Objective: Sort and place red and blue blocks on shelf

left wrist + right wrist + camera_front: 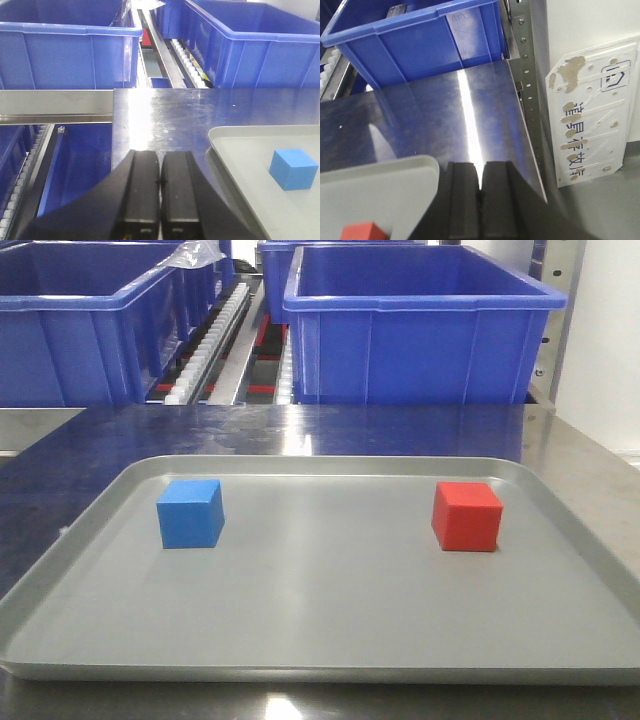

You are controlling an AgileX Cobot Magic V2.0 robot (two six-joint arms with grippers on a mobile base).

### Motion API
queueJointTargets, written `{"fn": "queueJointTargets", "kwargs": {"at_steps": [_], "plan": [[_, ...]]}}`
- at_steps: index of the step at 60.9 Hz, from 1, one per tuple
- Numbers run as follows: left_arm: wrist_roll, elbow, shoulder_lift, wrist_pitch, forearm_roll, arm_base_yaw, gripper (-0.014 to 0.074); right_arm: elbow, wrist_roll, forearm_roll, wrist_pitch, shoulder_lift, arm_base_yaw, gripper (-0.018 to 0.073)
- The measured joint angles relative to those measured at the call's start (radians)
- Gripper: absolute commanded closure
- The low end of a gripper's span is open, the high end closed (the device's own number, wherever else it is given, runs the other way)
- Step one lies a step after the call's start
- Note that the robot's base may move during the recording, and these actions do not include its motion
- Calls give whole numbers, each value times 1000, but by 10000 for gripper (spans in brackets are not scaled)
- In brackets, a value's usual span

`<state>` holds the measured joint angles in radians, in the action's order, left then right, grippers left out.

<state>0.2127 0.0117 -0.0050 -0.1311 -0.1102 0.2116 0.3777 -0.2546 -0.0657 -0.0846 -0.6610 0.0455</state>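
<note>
A light blue block [190,513] rests on the left half of a grey rimmed tray [320,640], and a red block [466,516] rests on its right half. The left wrist view shows the blue block [293,169] to the right of my left gripper [160,167], which is shut and empty beside the tray's left rim [220,150]. Only a corner of the red block [362,232] shows in the right wrist view, left of my right gripper [480,175], shut and empty past the tray's right corner [395,175]. The shelf's white roller tracks [215,335] run behind.
Big dark-blue bins [420,325] [95,325] stand on the rack behind the steel surface [300,430]. A perforated steel upright [525,65] and a white wall sign [590,110] lie to the right. A steel rail [55,105] crosses at left above a lower bin.
</note>
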Motion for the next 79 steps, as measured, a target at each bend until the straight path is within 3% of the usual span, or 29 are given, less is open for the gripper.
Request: {"fn": "queueJointTargets", "kwargs": {"at_steps": [13, 32, 46, 50, 58, 65, 79], "plan": [[0, 0, 0, 0, 0, 0, 463, 152, -2, -4, -35, -177, 0, 512], [0, 0, 0, 0, 0, 0, 463, 321, -2, 1, -406, -359, 0, 512], [0, 0, 0, 0, 0, 0, 463, 332, -2, 2, -474, -437, 0, 497], [0, 0, 0, 0, 0, 0, 463, 332, -2, 2, -474, -444, 4, 442], [0, 0, 0, 0, 0, 0, 463, 332, 4, 2, -472, -444, 19, 173], [0, 0, 0, 0, 0, 0, 463, 332, 7, 2, -463, -444, 26, 16], [0, 0, 0, 0, 0, 0, 463, 365, 9, 5, -487, -445, 78, 8]]}}
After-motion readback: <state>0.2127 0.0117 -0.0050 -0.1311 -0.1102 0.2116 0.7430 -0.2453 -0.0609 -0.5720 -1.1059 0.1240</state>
